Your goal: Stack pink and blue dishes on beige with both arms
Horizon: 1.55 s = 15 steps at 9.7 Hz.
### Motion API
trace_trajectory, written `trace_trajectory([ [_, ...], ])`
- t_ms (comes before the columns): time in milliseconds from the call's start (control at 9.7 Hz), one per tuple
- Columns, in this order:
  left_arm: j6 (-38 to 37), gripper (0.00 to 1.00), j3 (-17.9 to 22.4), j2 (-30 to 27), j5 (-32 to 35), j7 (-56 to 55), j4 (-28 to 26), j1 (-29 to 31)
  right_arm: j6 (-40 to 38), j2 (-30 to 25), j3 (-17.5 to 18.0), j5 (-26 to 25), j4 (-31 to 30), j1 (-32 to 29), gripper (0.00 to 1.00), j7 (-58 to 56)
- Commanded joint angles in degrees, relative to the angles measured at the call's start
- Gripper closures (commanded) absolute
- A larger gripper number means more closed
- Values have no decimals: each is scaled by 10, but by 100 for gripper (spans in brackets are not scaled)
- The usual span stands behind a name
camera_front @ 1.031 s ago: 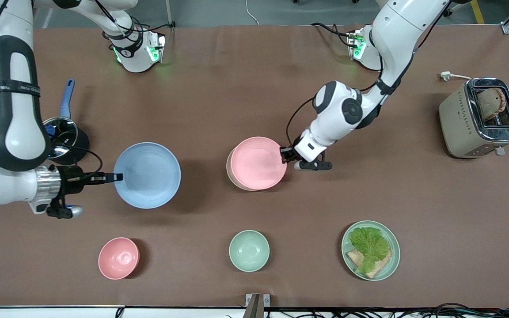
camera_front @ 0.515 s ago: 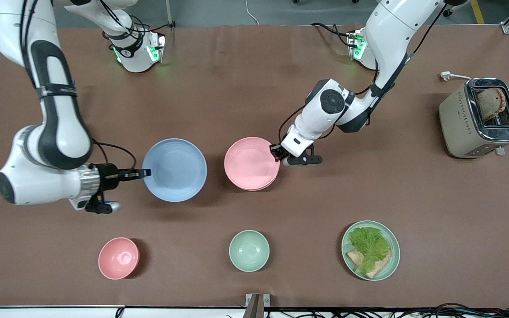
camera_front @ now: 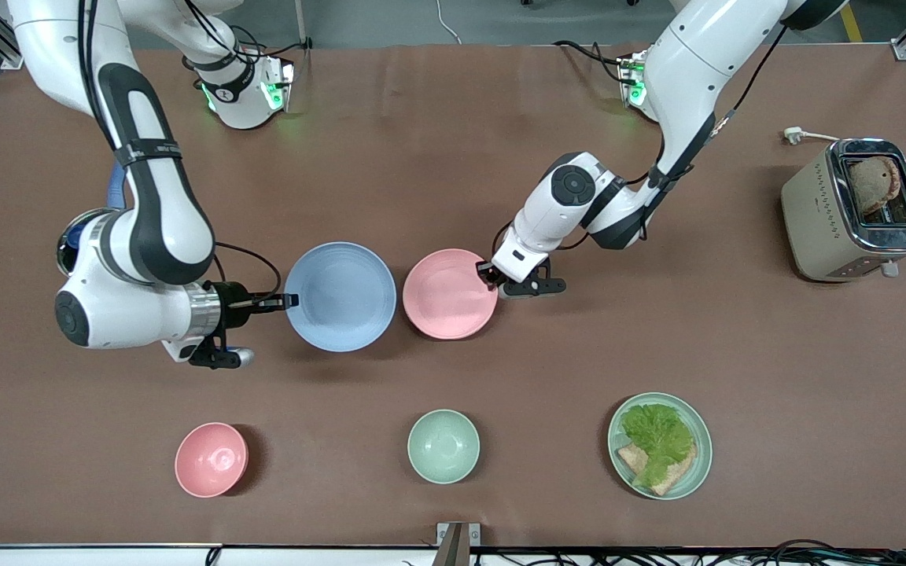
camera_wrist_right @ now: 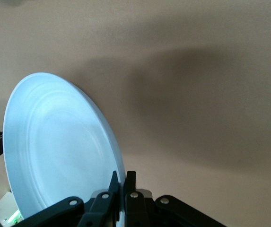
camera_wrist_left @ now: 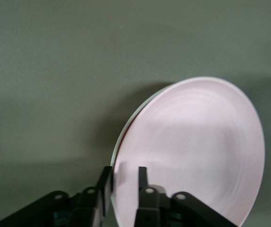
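Holding the blue plate (camera_front: 341, 295) by its rim, your right gripper (camera_front: 286, 299) has its fingers pinched tight on the edge toward the right arm's end of the tabletop (camera_front: 453, 157), carrying it level in the air beside the pink plate (camera_front: 450, 293). Your left gripper (camera_front: 487, 273) is opening its fingers to let go of the pink plate's rim; that plate sits over the beige plate, which is hidden but for a thin pale edge. The edge grip keeps the blue plate's face free for stacking.
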Motion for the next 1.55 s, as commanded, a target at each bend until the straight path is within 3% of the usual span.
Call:
trace_trajectory([
  [0, -5, 0, 15, -19, 17, -8, 3, 6, 42, -23, -4, 12, -48, 24, 98, 9],
  [206, -124, 0, 37, -88, 24, 28, 2, 6, 68, -22, -4, 12, -57, 59, 98, 53],
  [412, -254, 0, 88, -164, 24, 116, 8, 8, 122, -21, -4, 12, -76, 114, 98, 109],
  [825, -384, 0, 205, -298, 8, 332, 16, 18, 221, -19, -3, 13, -99, 200, 98, 209],
  [1031, -495, 0, 237, -326, -72, 468, 90, 57, 239, -18, -3, 13, -108, 215, 97, 214],
  [1237, -634, 0, 238, -326, -88, 551, 203, 98, 260, -18, -3, 13, -128, 229, 96, 214],
  [1443, -730, 0, 238, -346, -98, 577, 271, 126, 287, -13, -3, 13, -131, 234, 91, 214],
])
